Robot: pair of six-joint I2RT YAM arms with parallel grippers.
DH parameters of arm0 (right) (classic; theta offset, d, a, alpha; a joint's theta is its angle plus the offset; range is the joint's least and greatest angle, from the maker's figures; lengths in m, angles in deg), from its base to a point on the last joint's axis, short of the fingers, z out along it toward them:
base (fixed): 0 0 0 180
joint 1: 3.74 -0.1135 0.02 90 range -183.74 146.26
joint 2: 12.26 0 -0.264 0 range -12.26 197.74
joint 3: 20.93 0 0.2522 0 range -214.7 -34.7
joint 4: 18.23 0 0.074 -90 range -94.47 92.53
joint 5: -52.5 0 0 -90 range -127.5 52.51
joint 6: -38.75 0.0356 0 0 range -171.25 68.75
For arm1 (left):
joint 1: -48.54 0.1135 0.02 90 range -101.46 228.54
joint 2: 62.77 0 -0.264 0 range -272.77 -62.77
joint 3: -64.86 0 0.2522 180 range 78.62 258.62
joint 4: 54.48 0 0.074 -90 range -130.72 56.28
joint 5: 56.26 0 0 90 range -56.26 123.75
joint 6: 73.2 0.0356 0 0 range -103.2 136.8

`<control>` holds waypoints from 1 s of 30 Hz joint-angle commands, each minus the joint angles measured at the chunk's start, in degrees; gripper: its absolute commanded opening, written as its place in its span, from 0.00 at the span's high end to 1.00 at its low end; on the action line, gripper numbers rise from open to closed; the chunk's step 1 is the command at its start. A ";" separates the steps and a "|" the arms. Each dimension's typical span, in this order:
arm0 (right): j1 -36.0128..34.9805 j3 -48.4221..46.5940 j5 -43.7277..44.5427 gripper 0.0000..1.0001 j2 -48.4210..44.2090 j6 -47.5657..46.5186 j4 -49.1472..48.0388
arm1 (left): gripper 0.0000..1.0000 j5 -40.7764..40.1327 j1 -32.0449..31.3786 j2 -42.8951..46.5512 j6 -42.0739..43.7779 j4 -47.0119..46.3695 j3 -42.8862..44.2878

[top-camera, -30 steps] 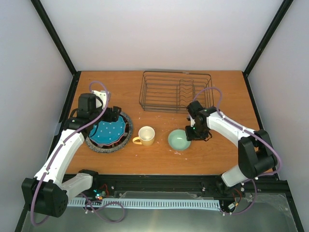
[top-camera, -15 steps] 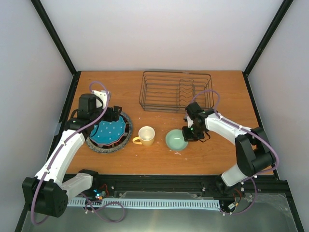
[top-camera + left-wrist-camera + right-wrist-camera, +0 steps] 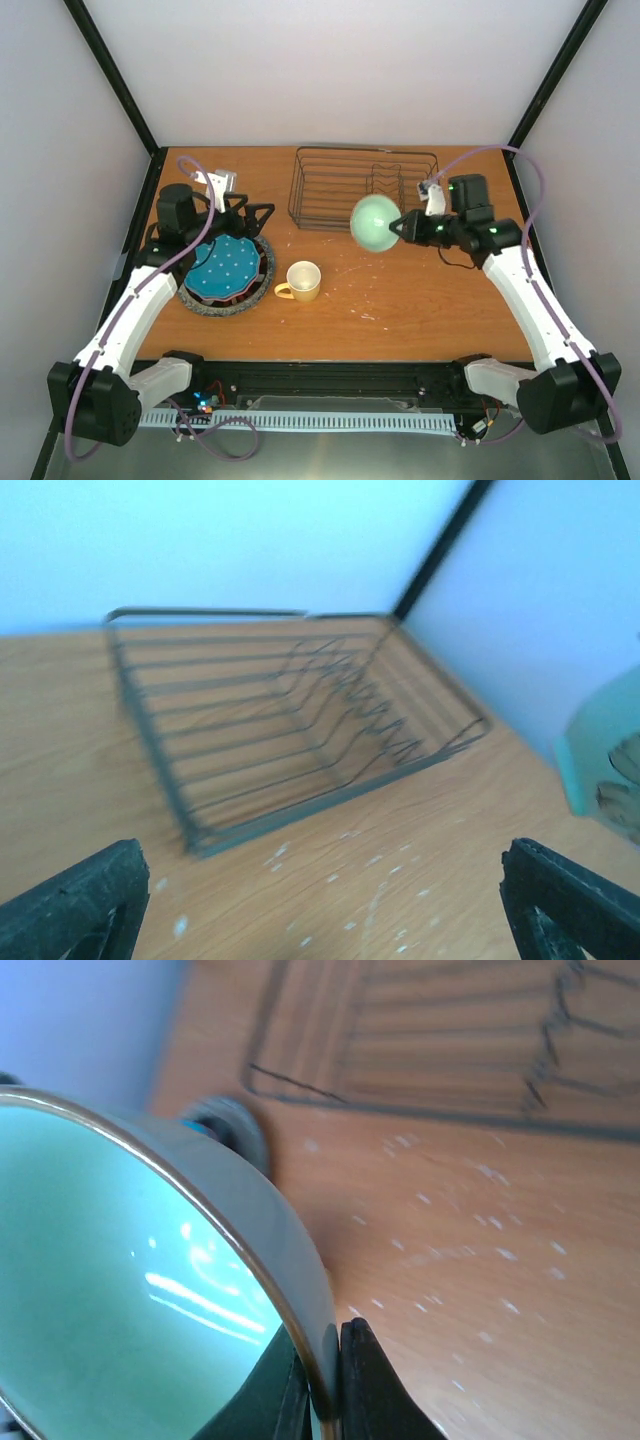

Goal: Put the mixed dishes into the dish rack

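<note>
Finish notes
Glossy glazed pale green bowl [image 3: 120,1290]; thin dark metal-wire dish rack [image 3: 300,735]; matt wood-grain table [image 3: 430,310], white-flecked.

The top view looks steeply down from above and behind the arm bases and takes in the whole tabletop [image 3: 420,300]. The left wrist view sits high, facing across it toward the dish rack [image 3: 300,725] nearby. The right wrist view is pressed close against the pale green bowl [image 3: 120,1290], with the rack blurred beyond. All three views share the rack and bowl.
</note>
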 commanded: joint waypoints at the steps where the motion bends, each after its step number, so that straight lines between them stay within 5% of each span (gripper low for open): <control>1: 5.33 4.96 -30.13 0.97 -0.45 9.86 -21.12 | 0.03 18.61 -0.42 -4.60 -9.83 -19.15 0.85; 5: 5.06 10.60 -41.89 0.97 3.62 27.13 -47.33 | 0.00 29.67 -0.42 -10.38 -23.48 -39.03 -0.34; 10: 4.43 8.37 -47.99 0.97 8.98 37.71 -61.07 | 0.00 34.76 -0.83 -17.66 -37.10 -58.62 0.25; 21: 3.03 2.27 -49.59 0.97 14.53 41.60 -64.85 | 0.00 36.58 -7.06 -26.76 -38.89 -61.28 4.97; 30: 0.67 0.32 -48.71 0.97 17.53 41.37 -65.34 | 0.00 37.42 -9.38 -28.79 -48.84 -74.99 5.16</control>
